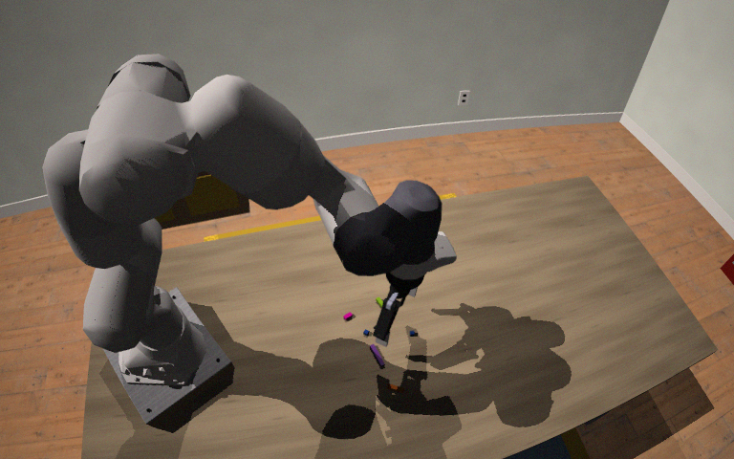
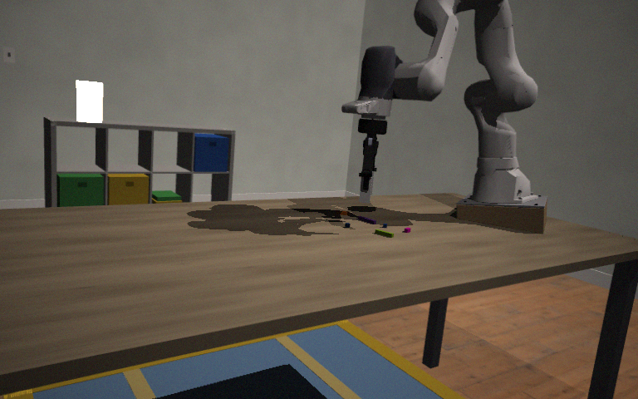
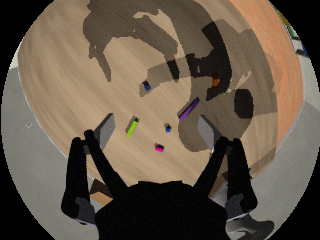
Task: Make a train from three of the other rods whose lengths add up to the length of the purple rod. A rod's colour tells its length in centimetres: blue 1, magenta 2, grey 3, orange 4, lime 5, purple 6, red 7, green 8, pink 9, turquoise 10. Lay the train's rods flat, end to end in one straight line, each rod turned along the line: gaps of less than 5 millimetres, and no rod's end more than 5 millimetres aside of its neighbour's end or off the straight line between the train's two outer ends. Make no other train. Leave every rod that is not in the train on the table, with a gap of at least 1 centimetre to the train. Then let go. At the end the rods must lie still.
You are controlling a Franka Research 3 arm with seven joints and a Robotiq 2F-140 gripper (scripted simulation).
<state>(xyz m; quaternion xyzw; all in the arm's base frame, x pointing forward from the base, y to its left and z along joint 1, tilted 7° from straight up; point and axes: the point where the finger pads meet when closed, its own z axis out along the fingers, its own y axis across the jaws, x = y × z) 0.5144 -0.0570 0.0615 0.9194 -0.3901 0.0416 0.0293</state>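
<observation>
Six short rods lie spread apart on the wooden table. The purple rod (image 1: pixel 377 355) (image 2: pixel 366 219) (image 3: pixel 190 110) lies in the arm's shadow. An orange rod (image 1: pixel 394 386) (image 2: pixel 345 213) (image 3: pixel 215 82) lies beyond it. One blue rod (image 1: pixel 366 331) (image 2: pixel 384 225) (image 3: pixel 168 130) and a second blue rod (image 1: pixel 413 333) (image 2: pixel 346 225) (image 3: pixel 147 86) lie apart. A magenta rod (image 1: pixel 348 316) (image 2: pixel 406 229) (image 3: pixel 159 148) and a lime rod (image 1: pixel 379 301) (image 2: pixel 384 233) (image 3: pixel 132 127) lie nearer the base. My gripper (image 1: pixel 381 339) (image 2: pixel 365 189) (image 3: pixel 156 121) is open and empty, pointing down above the rods, clear of the table.
The robot base (image 1: pixel 161 373) (image 2: pixel 501 214) stands at the middle of the table's short end. A shelf with coloured boxes (image 2: pixel 139 162) stands far behind the table.
</observation>
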